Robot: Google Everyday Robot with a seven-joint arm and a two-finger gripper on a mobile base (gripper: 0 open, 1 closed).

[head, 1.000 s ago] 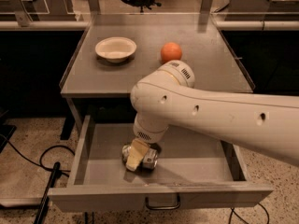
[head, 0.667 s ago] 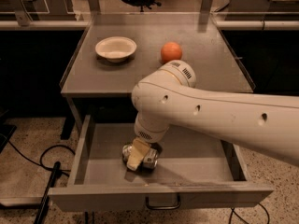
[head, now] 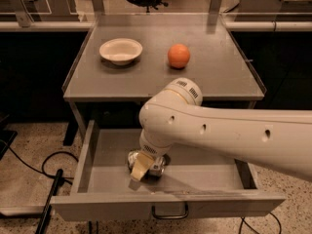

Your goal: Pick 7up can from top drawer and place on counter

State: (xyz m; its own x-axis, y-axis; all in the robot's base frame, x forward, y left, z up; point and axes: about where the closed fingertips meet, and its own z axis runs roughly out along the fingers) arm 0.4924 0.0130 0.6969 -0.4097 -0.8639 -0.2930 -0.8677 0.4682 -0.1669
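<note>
The top drawer point(head: 214, 175) stands pulled open below the counter point(head: 161, 82), with its dark handle point(head: 169, 212) on the front panel. The 7up can point(head: 157, 167) lies on the drawer floor left of the middle, and only its shiny silver parts show. My gripper point(head: 142, 164) is down inside the drawer, right at the can and covering most of it. The thick white arm comes in from the right and hides the drawer's back right part.
A white bowl point(head: 121, 50) and an orange point(head: 178, 55) sit on the back half of the counter. Low rims run along the counter's sides. Black cables point(head: 29, 167) lie on the floor to the left of the drawer.
</note>
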